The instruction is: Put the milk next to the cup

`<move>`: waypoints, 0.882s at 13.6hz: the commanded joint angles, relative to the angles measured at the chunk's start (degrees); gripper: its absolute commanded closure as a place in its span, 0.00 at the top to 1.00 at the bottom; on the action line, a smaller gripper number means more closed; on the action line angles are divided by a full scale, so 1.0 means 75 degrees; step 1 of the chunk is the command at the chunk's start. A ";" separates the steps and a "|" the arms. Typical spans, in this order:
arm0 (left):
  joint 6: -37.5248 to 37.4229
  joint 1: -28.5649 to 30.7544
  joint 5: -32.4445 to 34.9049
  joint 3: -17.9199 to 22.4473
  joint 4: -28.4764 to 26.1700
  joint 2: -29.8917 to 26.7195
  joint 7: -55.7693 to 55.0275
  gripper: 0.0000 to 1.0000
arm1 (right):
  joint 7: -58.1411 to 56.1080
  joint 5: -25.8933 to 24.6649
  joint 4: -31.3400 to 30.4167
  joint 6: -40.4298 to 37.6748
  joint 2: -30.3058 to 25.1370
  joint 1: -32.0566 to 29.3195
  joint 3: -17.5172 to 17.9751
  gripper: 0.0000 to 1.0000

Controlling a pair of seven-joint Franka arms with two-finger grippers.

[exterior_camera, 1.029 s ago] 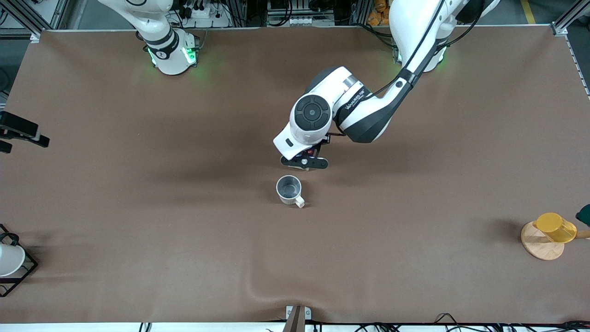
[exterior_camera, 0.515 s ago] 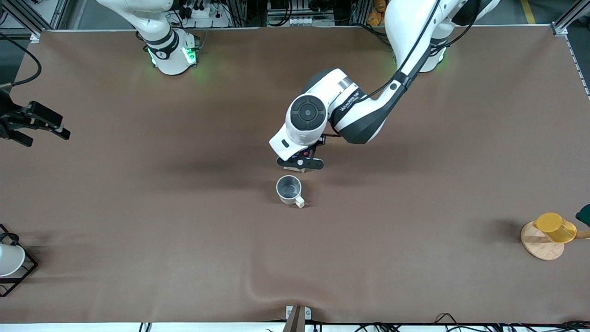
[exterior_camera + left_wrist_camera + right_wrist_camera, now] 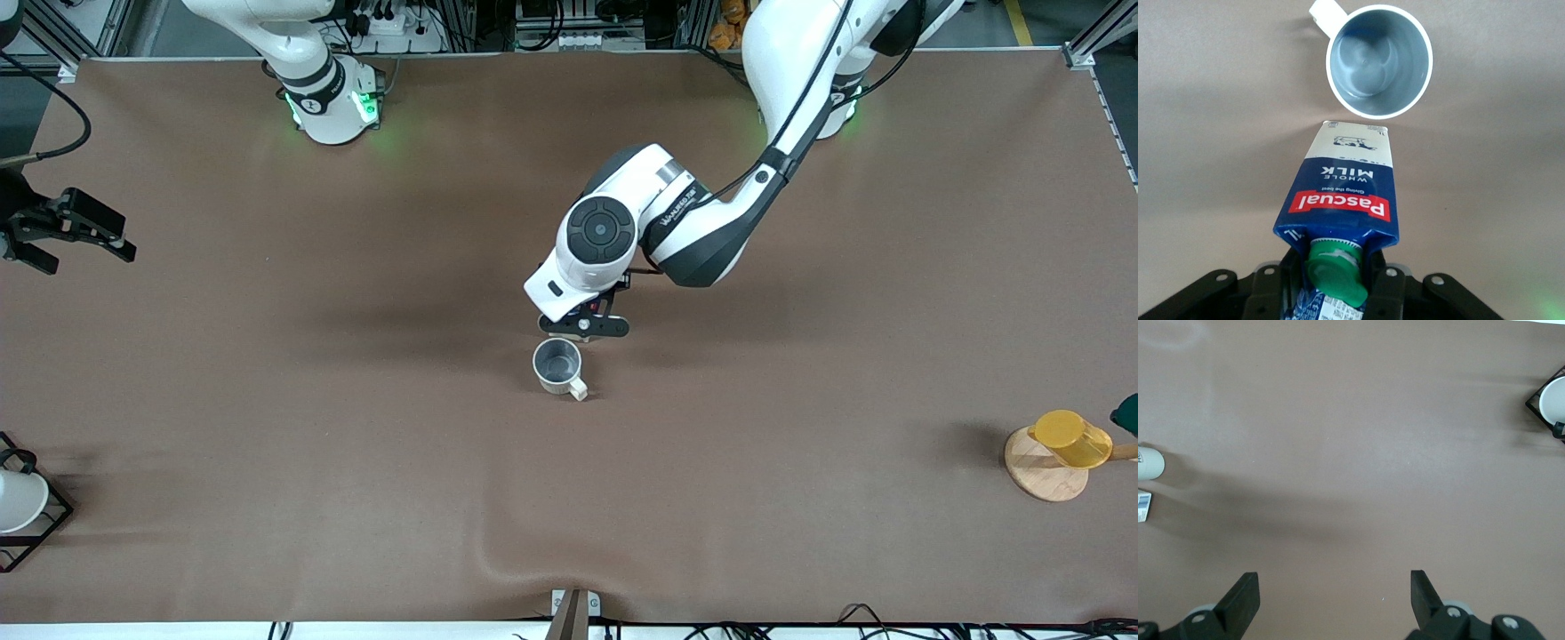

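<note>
The milk (image 3: 1341, 193) is a dark blue carton with a green cap, a red band and a white lower part. My left gripper (image 3: 1335, 283) is shut on its top. The carton's base is close beside the cup (image 3: 1378, 63), apart from it. I cannot tell whether the base touches the table. In the front view the off-white cup (image 3: 557, 364) has a grey inside and stands mid-table. My left gripper (image 3: 584, 325) is just beside it, and the wrist hides most of the carton. My right gripper (image 3: 84, 249) is open and empty at the right arm's end, as the right wrist view (image 3: 1335, 597) shows.
A yellow cup (image 3: 1071, 437) hangs on a wooden mug stand with a round base at the left arm's end. A plain white cup (image 3: 18, 502) sits in a black wire rack (image 3: 36, 542) at the right arm's end. It also shows in the right wrist view (image 3: 1553, 399).
My left gripper has moved the milk closer to the cup. My right gripper has come farther into view at the table's edge. The cup has not moved.
</note>
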 commanded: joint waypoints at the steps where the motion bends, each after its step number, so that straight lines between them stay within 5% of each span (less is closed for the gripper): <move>1: 0.0043 -0.0106 -0.0117 0.0094 0.0330 0.0237 -0.0085 0.35 | 0.0355 -0.0374 0.0192 -0.0377 -0.0112 0.0223 -0.0101 1.00; 4: 0.0114 -0.0106 -0.0117 0.0105 0.0318 0.0261 -0.0085 0.48 | 0.0356 -0.0387 0.0193 -0.0366 -0.0065 0.0224 -0.0090 1.00; 5: 0.0183 -0.0094 -0.0117 0.0105 0.0318 0.0261 -0.0085 0.66 | 0.0356 -0.0375 0.0193 -0.0366 -0.0065 0.0223 -0.0090 1.00; 6: 0.0219 -0.0094 -0.0117 0.0105 0.0318 0.0261 -0.0073 0.98 | 0.0367 -0.0375 0.0193 -0.0366 -0.0065 0.0223 -0.0090 1.00; 12: 0.0184 -0.0059 -0.0129 0.0024 0.0318 0.0156 -0.0096 1.00 | 0.1282 -0.0375 0.0321 -0.0437 -0.0053 0.0329 -0.0055 1.00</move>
